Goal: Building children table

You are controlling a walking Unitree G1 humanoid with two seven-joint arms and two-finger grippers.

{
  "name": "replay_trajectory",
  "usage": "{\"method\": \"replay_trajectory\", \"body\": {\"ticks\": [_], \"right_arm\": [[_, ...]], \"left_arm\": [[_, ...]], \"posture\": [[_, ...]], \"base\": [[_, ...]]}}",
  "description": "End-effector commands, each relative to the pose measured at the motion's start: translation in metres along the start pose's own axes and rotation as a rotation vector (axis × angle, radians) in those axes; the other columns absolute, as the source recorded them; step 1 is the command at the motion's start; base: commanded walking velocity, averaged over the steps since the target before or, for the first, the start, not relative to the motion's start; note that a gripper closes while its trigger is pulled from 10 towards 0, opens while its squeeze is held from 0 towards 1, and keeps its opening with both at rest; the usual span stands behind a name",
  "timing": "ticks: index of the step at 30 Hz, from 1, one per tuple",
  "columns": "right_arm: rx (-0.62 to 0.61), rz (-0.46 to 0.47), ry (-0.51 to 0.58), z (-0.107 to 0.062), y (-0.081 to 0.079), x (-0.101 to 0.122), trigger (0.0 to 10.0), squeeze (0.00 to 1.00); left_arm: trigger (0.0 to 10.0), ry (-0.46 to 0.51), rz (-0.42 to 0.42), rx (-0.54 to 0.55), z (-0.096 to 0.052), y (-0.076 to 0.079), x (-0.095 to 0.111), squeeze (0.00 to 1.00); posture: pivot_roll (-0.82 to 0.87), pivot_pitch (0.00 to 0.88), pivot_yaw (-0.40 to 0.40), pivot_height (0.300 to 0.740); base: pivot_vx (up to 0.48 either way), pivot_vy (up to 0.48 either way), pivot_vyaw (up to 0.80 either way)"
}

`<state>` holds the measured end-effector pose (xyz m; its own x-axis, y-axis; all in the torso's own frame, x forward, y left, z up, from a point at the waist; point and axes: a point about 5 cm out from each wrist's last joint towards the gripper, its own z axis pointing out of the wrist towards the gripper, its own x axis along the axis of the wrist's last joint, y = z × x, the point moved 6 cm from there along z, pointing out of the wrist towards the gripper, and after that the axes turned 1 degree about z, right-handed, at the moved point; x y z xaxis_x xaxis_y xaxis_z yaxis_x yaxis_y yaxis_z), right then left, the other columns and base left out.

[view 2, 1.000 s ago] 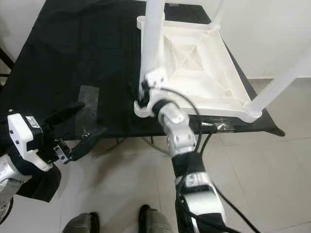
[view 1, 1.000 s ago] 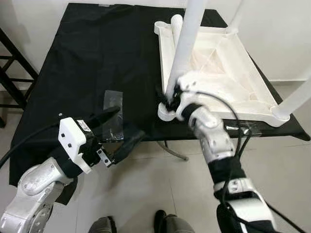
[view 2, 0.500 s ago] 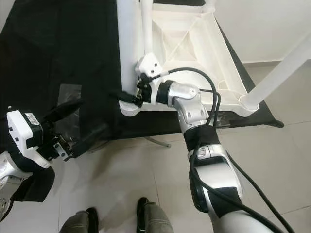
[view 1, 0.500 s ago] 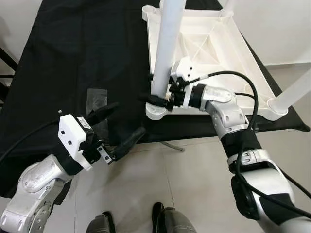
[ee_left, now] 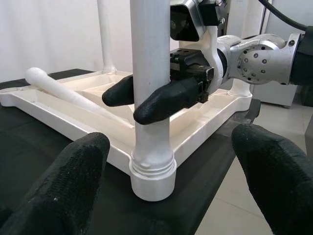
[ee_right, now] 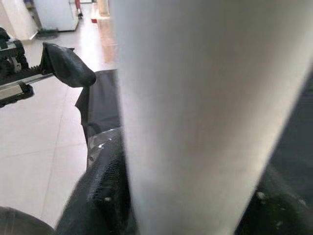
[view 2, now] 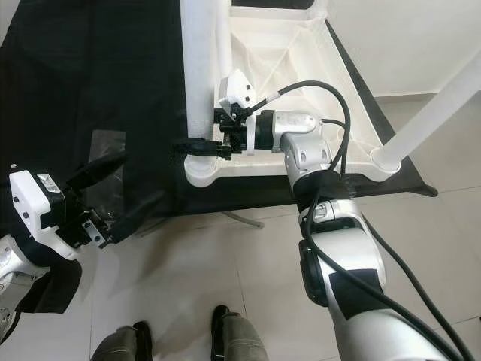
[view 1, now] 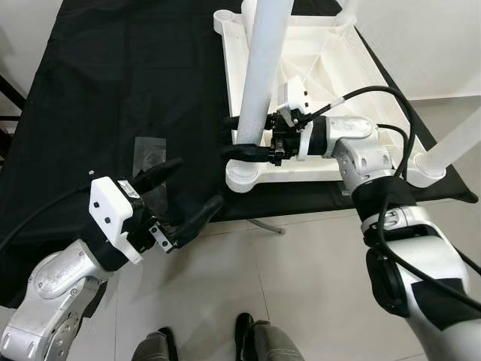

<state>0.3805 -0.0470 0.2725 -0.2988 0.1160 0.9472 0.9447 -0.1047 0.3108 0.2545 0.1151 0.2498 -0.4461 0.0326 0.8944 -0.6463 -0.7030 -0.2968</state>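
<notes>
A tabletop (view 1: 113,83) is seen covered by a black cloth (view 2: 98,68) that hangs over its near edge. A clear plastic sheet (view 1: 150,154) is laid flat on the cloth. Beneath the near edge, part of a metal table leg (view 1: 267,226) can be made out. The floor (view 1: 301,301) is laid with large pale grey tiles divided by thin grout lines, and soft reflections are shown on it. A plain white wall (view 1: 421,37) is met at the far right, finished with a pale skirting. At the far left edge a dark frame (view 1: 9,98) is partly shown. The tips of two dark shoes (view 1: 203,346) are seen at the lower edge of the floor.
</notes>
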Motion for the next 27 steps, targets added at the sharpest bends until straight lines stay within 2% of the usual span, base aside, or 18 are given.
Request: {"method": "replay_trajectory", "body": {"ticks": [1,4,5,6,8,9,10,12,14,15,16,17,18,21,23,25,27], "right_arm": [[0.024,0.004,0.011,0.004,-0.006,-0.005,0.0,0.0],[0.015,0.009,0.015,0.001,-0.006,-0.008,0.0,0.0],[0.009,0.016,0.016,-0.003,-0.007,-0.011,0.0,0.0],[-0.034,0.032,0.003,-0.014,-0.008,-0.023,0.0,0.0],[-0.059,0.036,-0.003,-0.017,-0.009,-0.028,0.0,0.0],[-0.125,0.043,-0.01,-0.02,-0.006,-0.035,0.0,0.0],[-0.24,0.072,-0.021,-0.023,-0.001,-0.047,0.0,0.0],[-0.24,0.072,-0.021,-0.023,-0.001,-0.047,0.0,0.0],[-0.452,0.127,-0.042,-0.027,0.006,-0.07,0.0,0.0],[-0.653,0.164,-0.081,-0.032,0.011,-0.089,0.0,0.0],[-0.788,0.182,-0.111,-0.037,0.013,-0.101,0.0,0.0],[-0.944,0.216,-0.153,-0.046,0.008,-0.117,0.0,0.0],[-1.033,0.236,-0.181,-0.053,0.004,-0.125,0.0,0.0],[-1.057,0.268,-0.172,-0.05,-0.002,-0.129,0.0,0.0],[-1.073,0.307,-0.133,-0.037,-0.007,-0.125,0.0,0.0],[-1.071,0.308,-0.102,-0.026,-0.001,-0.115,0.0,0.0],[-1.07,0.299,-0.092,-0.022,0.004,-0.11,0.0,0.0]], "left_arm": [[10.0,-0.016,0.001,-0.013,-0.002,0.005,-0.001,0.0],[10.0,-0.017,0.001,-0.013,-0.002,0.005,-0.001,0.0],[10.0,-0.018,0.001,-0.013,-0.002,0.005,-0.002,0.0],[10.0,-0.022,0.0,-0.011,-0.003,0.005,-0.003,0.0],[10.0,-0.024,0.0,-0.011,-0.003,0.005,-0.004,0.0],[10.0,-0.024,-0.001,-0.012,-0.003,0.005,-0.004,0.0],[10.0,-0.024,-0.003,-0.016,-0.003,0.005,-0.004,0.0],[10.0,-0.024,-0.003,-0.016,-0.003,0.005,-0.004,0.0],[10.0,-0.027,-0.006,-0.023,-0.003,0.007,-0.005,0.0],[10.0,-0.029,-0.006,-0.026,-0.004,0.007,-0.005,0.0],[10.0,-0.03,-0.007,-0.028,-0.004,0.008,-0.005,0.0],[10.0,-0.031,-0.006,-0.029,-0.004,0.007,-0.005,0.0],[10.0,-0.031,-0.006,-0.029,-0.004,0.007,-0.005,0.0],[10.0,-0.032,-0.005,-0.029,-0.004,0.007,-0.005,0.0],[10.0,-0.03,-0.004,-0.028,-0.004,0.006,-0.004,0.0],[10.0,-0.03,-0.004,-0.031,-0.003,0.005,-0.005,0.0],[10.0,-0.029,-0.004,-0.032,-0.002,0.005,-0.005,0.0]], "posture": [[0.07,0.263,-0.113,0.74],[0.08,0.26,-0.115,0.74],[0.08,0.261,-0.116,0.74],[0.08,0.257,-0.113,0.74],[0.08,0.256,-0.113,0.74],[0.07,0.258,-0.116,0.74],[0.07,0.26,-0.115,0.74],[0.07,0.26,-0.115,0.74],[0.07,0.259,-0.115,0.74],[0.07,0.26,-0.114,0.74],[0.07,0.261,-0.113,0.74],[0.08,0.265,-0.109,0.74],[0.08,0.265,-0.109,0.74],[0.08,0.265,-0.108,0.74],[0.07,0.256,-0.103,0.74],[0.07,0.256,-0.1,0.74],[0.07,0.255,-0.1,0.74]], "base": [[0.0,0.0,0.0],[0.0,0.0,0.0],[0.0,0.0,0.0],[0.0,0.0,0.0],[0.0,0.0,0.0],[0.0,0.0,0.0],[0.0,0.0,0.0],[0.0,0.0,0.0],[0.0,0.0,0.0],[0.0,0.0,0.0],[0.0,0.0,0.0],[0.0,0.0,0.0],[0.0,0.0,0.0],[0.0,0.0,0.0],[0.0,0.0,0.0],[0.0,0.0,0.0],[0.0,0.0,0.0]]}}
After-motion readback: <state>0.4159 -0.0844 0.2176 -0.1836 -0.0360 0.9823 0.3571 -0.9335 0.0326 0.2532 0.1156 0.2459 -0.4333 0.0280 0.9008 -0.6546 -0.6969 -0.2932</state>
